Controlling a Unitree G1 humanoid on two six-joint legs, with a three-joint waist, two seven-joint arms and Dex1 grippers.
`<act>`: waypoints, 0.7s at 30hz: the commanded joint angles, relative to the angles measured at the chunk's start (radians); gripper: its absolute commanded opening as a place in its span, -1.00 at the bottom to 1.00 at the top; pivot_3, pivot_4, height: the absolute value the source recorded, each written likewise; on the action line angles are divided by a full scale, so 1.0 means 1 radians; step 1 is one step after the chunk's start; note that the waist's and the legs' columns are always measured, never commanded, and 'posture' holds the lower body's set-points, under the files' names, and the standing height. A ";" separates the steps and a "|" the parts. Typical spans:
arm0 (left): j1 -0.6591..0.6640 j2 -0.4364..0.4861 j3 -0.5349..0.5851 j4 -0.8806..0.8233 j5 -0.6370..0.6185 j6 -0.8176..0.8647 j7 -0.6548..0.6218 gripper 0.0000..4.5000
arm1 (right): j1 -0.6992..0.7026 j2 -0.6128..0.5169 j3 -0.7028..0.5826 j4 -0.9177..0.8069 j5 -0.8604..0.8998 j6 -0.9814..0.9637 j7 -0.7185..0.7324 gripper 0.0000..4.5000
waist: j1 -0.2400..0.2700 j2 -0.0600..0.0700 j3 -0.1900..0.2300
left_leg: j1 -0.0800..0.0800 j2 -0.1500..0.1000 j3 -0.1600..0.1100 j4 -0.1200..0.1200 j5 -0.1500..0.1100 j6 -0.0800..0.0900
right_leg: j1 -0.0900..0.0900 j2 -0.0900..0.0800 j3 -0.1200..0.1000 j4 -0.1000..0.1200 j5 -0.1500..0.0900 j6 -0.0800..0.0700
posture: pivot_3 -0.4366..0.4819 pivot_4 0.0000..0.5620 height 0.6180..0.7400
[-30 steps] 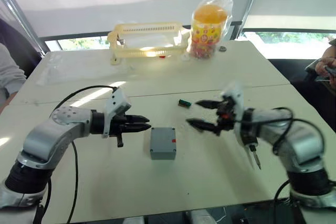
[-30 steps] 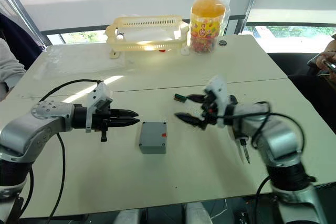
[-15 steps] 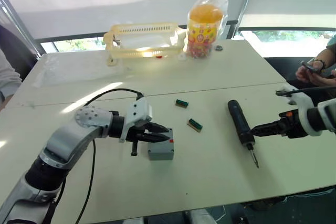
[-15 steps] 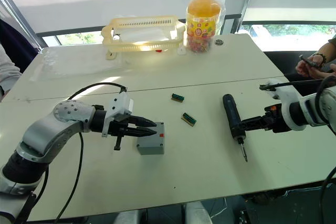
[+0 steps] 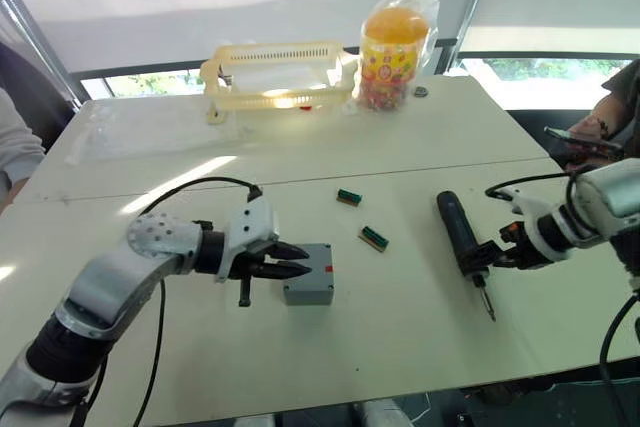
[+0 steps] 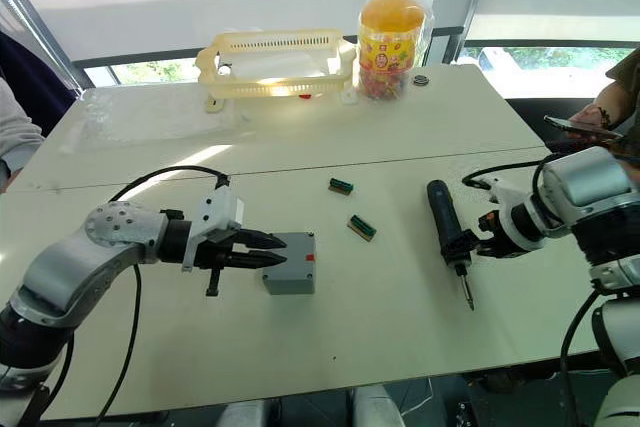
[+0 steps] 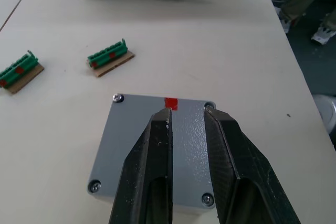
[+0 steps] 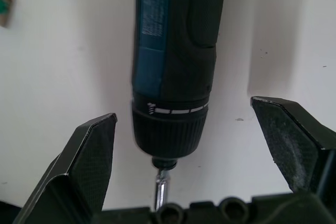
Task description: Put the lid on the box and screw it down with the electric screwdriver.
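A: Head views first: what could go wrong?
B: The box (image 5: 309, 287) sits on the counter (image 5: 400, 337) with the lid (image 7: 157, 150) already on it. The left end effector (image 5: 290, 260) reaches over it, fingers a little apart and grasping nothing. A careless push could slide the box.
A: Left wrist view?
B: Screws show in all four lid corners. The fingers hover just above the lid; pressing off-centre may tip it.
A: Right wrist view?
B: The right end effector (image 8: 194, 156) is spread wide around the electric screwdriver (image 8: 176, 72), which lies on the counter, ungrasped. Clamping so near the collar might roll the tool away.
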 commanded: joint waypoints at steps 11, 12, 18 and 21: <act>0.032 0.024 0.073 -0.029 0.007 -0.001 0.038 -0.58 | -0.001 0.025 0.068 0.044 -0.169 -0.058 0.002 -0.23 | 0.005 -0.007 -0.004 | 0.001 0.000 -0.001 0.002 0.000 0.000 | 0.002 0.000 -0.001 0.000 0.000 0.000 | -0.05 -0.47 1.00; 0.030 0.034 0.084 -0.007 0.014 -0.007 0.035 -0.58 | -0.008 0.043 -0.011 0.073 -0.181 -0.036 -0.041 -0.23 | 0.004 -0.007 -0.004 | 0.001 0.000 -0.001 0.002 0.000 0.000 | 0.002 0.000 -0.001 0.000 0.000 0.000 | -0.05 -0.47 1.00; -0.021 0.072 0.143 0.176 -0.007 -0.052 -0.047 -0.58 | 0.035 0.131 -0.459 -0.148 -0.229 0.011 -0.289 -0.23 | 0.006 -0.001 -0.001 | -0.001 -0.001 0.000 0.002 0.000 0.000 | 0.000 -0.001 0.000 0.000 0.000 0.000 | -0.05 -0.47 1.00; -0.074 0.053 0.145 0.245 -0.055 -0.034 -0.114 -0.58 | 0.088 0.223 -0.657 -0.410 -0.245 0.022 -0.419 -0.23 | 0.002 0.000 0.000 | -0.002 0.000 0.000 -0.001 0.000 0.000 | -0.003 0.000 0.000 0.001 0.000 0.000 | -0.05 -0.47 1.00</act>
